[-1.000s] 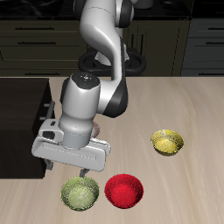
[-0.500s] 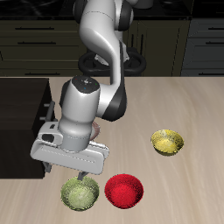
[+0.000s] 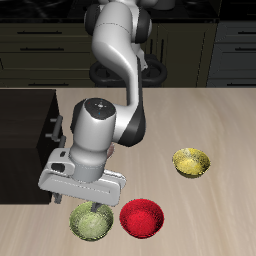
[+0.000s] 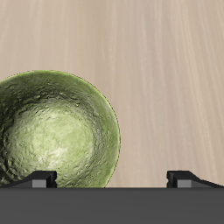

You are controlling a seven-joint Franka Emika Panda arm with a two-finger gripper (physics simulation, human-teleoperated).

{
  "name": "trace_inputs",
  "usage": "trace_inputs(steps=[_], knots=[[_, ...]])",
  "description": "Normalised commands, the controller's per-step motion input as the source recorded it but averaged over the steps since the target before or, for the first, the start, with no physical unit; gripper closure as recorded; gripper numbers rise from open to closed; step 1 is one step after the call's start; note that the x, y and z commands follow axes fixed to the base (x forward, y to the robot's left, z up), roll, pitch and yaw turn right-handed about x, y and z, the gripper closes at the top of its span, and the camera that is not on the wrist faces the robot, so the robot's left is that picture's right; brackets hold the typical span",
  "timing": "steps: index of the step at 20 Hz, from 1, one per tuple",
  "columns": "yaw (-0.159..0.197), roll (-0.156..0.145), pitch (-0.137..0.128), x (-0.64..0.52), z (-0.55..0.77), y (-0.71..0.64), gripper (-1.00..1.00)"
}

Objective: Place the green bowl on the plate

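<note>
1. The green bowl (image 3: 91,222) sits on the table (image 3: 215,130) close to its front edge, upright.
2. The red bowl (image 3: 142,217) is just beside the green bowl in the same near row; touching or not, cannot tell.
3. The yellow bowl (image 3: 191,162) is farther back, well apart from the green bowl, with the red bowl nearer the front between them.
4. The gripper (image 3: 91,204) is directly above the green bowl, at its rim.
5. In the wrist view one fingertip (image 4: 39,179) is over the green bowl (image 4: 54,131) and the other is over bare table (image 4: 157,61) beside it.
6. A dark cabinet (image 3: 25,135) stands at the table's edge, behind the green bowl.
</note>
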Motion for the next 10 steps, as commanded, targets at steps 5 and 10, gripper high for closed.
trace_inputs(steps=[5, 10], knots=[[-0.003, 0.008, 0.041, 0.03, -0.09, -0.03, -1.0], [-0.03, 0.021, 0.096, 0.0, -0.14, -0.04, -1.0]])
